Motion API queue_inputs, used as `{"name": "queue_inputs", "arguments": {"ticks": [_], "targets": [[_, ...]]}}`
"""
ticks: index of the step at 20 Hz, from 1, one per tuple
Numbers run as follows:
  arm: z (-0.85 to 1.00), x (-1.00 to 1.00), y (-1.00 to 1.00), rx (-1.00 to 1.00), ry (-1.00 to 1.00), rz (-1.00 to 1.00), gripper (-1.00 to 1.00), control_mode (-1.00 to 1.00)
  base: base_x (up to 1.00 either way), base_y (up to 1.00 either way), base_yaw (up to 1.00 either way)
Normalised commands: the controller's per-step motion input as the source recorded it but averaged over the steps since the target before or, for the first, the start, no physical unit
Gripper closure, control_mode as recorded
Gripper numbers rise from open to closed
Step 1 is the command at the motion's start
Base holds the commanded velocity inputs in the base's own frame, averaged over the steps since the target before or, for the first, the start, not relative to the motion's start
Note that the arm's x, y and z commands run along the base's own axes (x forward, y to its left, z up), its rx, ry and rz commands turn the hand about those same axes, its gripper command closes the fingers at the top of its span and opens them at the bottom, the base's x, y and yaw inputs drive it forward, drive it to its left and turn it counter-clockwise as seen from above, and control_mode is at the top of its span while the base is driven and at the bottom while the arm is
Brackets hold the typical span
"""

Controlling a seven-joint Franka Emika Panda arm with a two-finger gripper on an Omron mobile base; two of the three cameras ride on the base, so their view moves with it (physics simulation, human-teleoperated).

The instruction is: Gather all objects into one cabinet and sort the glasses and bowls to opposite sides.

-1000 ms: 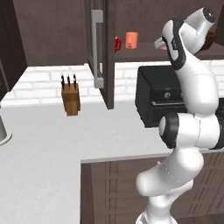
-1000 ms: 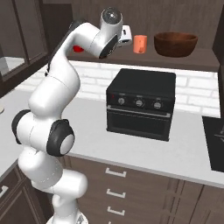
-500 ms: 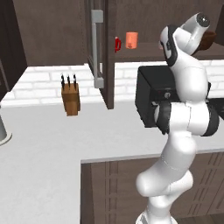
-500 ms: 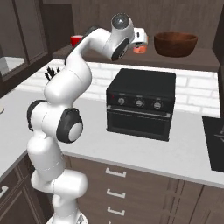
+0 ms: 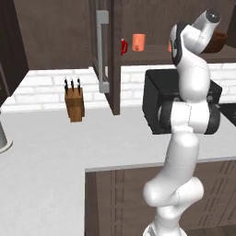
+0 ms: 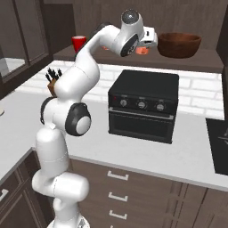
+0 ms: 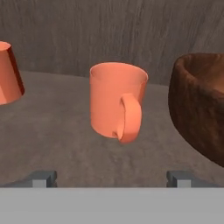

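Note:
My gripper [image 7: 111, 179] is open, its two fingertips [image 7: 41, 178] spread wide. Just ahead of them an orange mug [image 7: 116, 100] stands upright on the cabinet shelf [image 7: 65, 144], handle toward me, untouched. To its right sits the wide dark brown bowl [image 7: 199, 105]; at the left edge stands a second orange mug [image 7: 8, 74]. From the right base, the gripper [image 6: 149, 39] hovers in front of the mug [image 6: 142, 50], with the bowl [image 6: 179, 44] beside it and the red cup [image 6: 79, 43] far left. The left base view has the red cup [image 5: 123, 46], an orange mug [image 5: 138, 42] and the bowl [image 5: 220, 39] partly behind the arm.
A black toaster oven [image 6: 142, 107] stands on the counter right below the shelf. The cabinet door [image 5: 115, 60] hangs open with its silver bar handle [image 5: 102, 46]. A knife block [image 5: 73, 103] stands by the wall. A dark cooktop [image 6: 218, 142] lies at the right.
The arm has swung right along the shelf, carrying the hand from near the middle of the shelf to the mug beside the bowl. The jaws stay wide apart.

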Motion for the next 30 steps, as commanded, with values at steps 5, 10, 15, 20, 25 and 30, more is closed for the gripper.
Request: {"name": "queue_inputs", "arguments": {"ticks": [5,10,15,20,25,30], "targets": [[-0.02,0.16,-0.02,0.12,0.02,-0.01,-1.0,-1.0,0.0,0.0,0.0],[-0.09,0.42,-0.05,0.11,0.0,0.0,-1.0,-1.0,0.0,0.0,0.0],[-0.05,0.29,-0.11,0.03,-0.01,0.0,-1.0,-1.0,0.0,0.0,0.0],[0.0,0.18,-0.09,0.0,-0.01,0.0,-1.0,-1.0,0.0,0.0,0.0],[-0.01,0.29,0.0,0.0,0.0,0.0,-1.0,-1.0,0.0,0.0,0.0],[0.0,0.27,-0.01,0.0,0.0,0.0,-1.0,-1.0,0.0,0.0,0.0]]}}
